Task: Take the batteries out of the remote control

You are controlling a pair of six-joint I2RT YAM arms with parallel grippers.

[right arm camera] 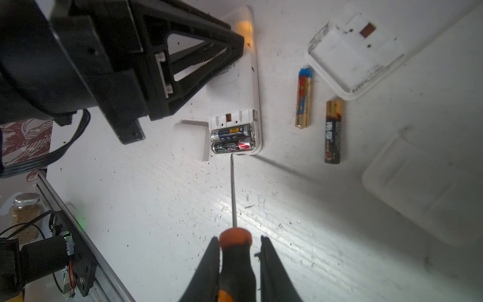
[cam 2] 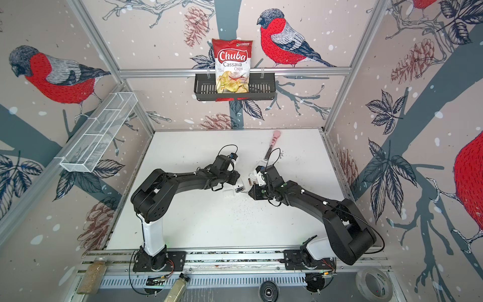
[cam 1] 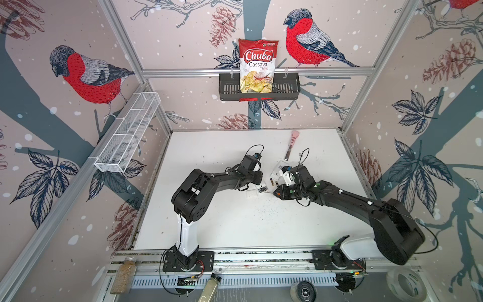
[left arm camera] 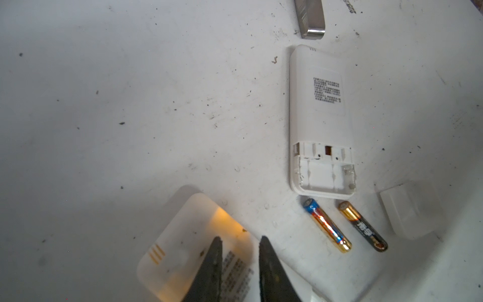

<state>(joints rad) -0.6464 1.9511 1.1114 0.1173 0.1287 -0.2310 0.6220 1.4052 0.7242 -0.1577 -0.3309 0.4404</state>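
1. Mid-table, two loose batteries (right arm camera: 304, 98) lie beside an emptied remote (left arm camera: 317, 117): one gold, blue-ended; one black, gold-ended.
2. Four batteries, two remotes: two more batteries (right arm camera: 230, 132) sit in the loaded remote's (right arm camera: 245, 86) bay.
3. Left fingers (left arm camera: 215, 251) slightly apart above it, holding nothing; right fingers (right arm camera: 266, 251) clamp the screwdriver (right arm camera: 236, 258).

The orange-and-black plastic screwdriver handle (right arm camera: 236, 261) runs off the right wrist view's edge. The black left gripper (right arm camera: 236, 48) hides much of the loaded white plastic remote control (right arm camera: 243, 89). In the left wrist view, a flat silver metal bar (left arm camera: 311, 21) is cut off; a white plastic cover (left arm camera: 410, 209) is blurred.
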